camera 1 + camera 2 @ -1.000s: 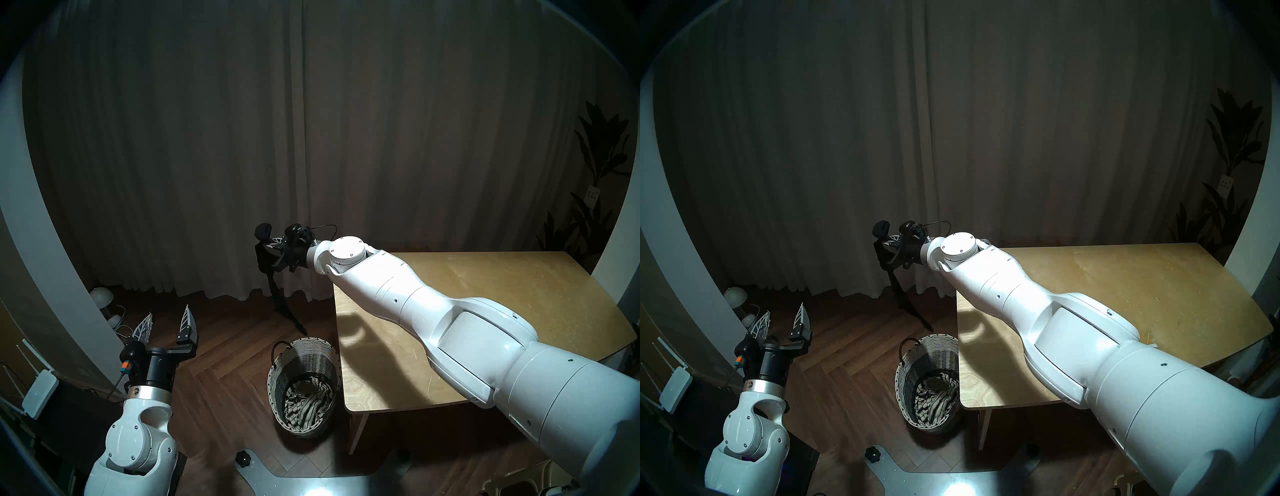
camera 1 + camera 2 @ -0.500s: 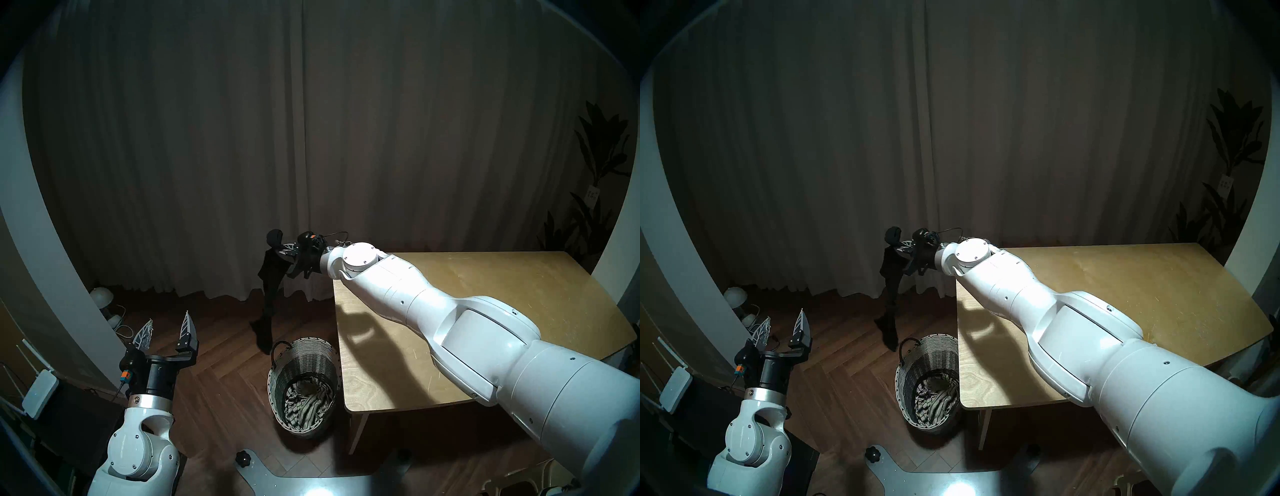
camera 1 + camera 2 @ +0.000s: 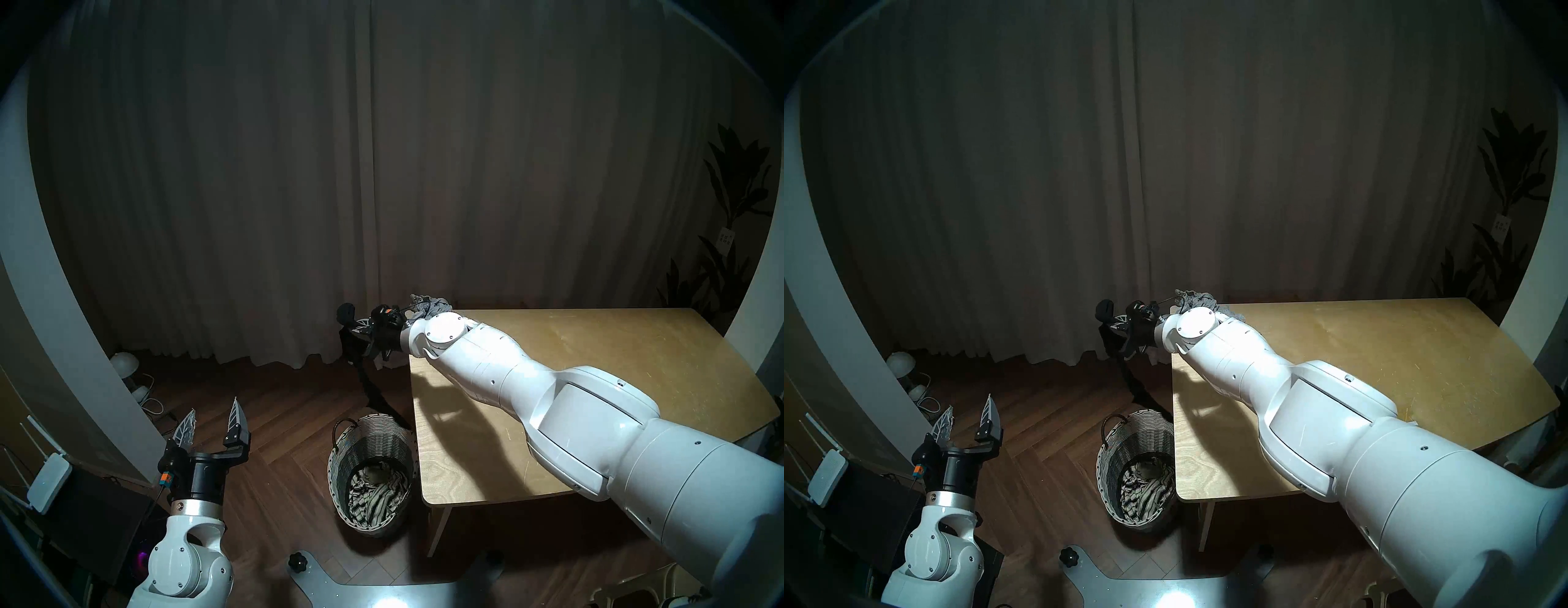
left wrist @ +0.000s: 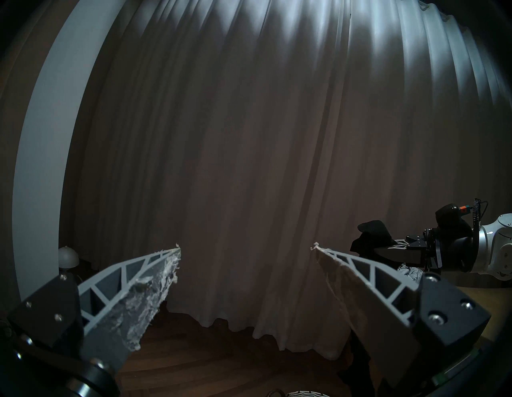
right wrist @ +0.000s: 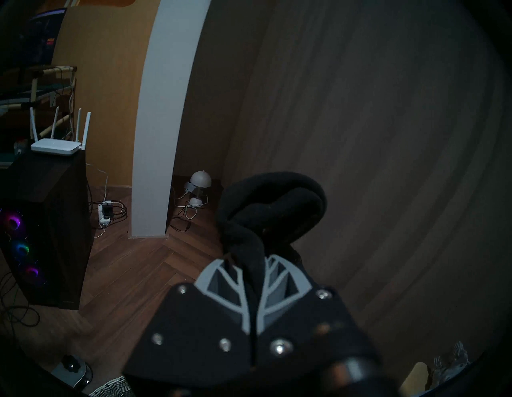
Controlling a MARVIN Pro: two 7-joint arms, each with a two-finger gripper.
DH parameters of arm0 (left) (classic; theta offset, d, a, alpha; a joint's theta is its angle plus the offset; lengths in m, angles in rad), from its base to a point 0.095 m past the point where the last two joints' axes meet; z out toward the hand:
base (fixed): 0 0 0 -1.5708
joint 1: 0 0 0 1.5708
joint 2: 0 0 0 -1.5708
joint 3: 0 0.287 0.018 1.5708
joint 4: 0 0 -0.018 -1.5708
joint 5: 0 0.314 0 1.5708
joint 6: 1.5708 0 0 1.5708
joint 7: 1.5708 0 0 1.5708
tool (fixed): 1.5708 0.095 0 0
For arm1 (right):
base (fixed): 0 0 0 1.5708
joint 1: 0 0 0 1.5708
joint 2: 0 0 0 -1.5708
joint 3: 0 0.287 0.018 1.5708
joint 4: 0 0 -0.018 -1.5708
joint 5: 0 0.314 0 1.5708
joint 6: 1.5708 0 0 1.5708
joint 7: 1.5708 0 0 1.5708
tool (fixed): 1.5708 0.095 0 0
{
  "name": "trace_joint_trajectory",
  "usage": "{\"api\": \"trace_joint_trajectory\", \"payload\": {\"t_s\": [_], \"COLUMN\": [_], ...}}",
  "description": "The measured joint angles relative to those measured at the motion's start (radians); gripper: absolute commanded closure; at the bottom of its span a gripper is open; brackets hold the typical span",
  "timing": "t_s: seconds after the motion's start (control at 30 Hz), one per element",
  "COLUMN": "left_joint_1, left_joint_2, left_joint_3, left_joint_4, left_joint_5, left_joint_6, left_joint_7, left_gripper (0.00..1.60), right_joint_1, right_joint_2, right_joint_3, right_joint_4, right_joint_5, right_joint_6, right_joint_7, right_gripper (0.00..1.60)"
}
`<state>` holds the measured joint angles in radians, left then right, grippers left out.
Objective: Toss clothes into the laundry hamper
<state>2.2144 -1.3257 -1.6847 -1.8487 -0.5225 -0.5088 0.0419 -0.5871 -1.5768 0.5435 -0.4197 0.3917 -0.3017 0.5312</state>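
black garment dangling just above the laundry hamper rim, mid-frame.
clamped in right gripper; left gripper spread empty, lower left. risks tail draping outside the rim if released early. grey garment left on table; striped garment inside.
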Motion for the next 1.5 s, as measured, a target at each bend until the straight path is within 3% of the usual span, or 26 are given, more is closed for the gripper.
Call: {"api": "trace_joint_trajectory", "payload": {"t_s": [0.2, 0.67, 1.07, 1.3, 1.5], "left_joint_1": [0.010, 0.023, 0.046, 0.062, 0.072], "left_joint_2": [-0.005, 0.000, -0.020, -0.030, -0.036], "left_joint_3": [-0.001, 0.006, 0.008, 0.013, 0.020], "left_joint_4": [0.015, 0.025, 0.038, 0.038, 0.043], "left_joint_5": [-0.025, -0.056, -0.080, -0.084, -0.078], "left_joint_6": [-0.046, -0.089, -0.135, -0.155, -0.175], "left_joint_7": [-0.031, -0.082, -0.099, -0.111, -0.128], "left_gripper": [0.00, 0.00, 0.00, 0.00, 0.00], "right_joint_1": [-0.016, -0.053, -0.081, -0.124, -0.179], "right_joint_2": [0.020, 0.167, 0.201, 0.273, 0.356], "right_joint_3": [0.005, 0.050, 0.013, 0.052, 0.093], "right_joint_4": [-0.069, -0.176, -0.351, -0.404, -0.454], "right_joint_5": [-0.006, 0.020, 0.012, 0.021, 0.035], "right_joint_6": [-0.004, 0.020, -0.041, -0.020, 0.018], "right_joint_7": [-0.011, -0.036, 0.074, 0.072, 0.022], "right_gripper": [1.60, 1.60, 1.60, 1.60, 1.60]}}
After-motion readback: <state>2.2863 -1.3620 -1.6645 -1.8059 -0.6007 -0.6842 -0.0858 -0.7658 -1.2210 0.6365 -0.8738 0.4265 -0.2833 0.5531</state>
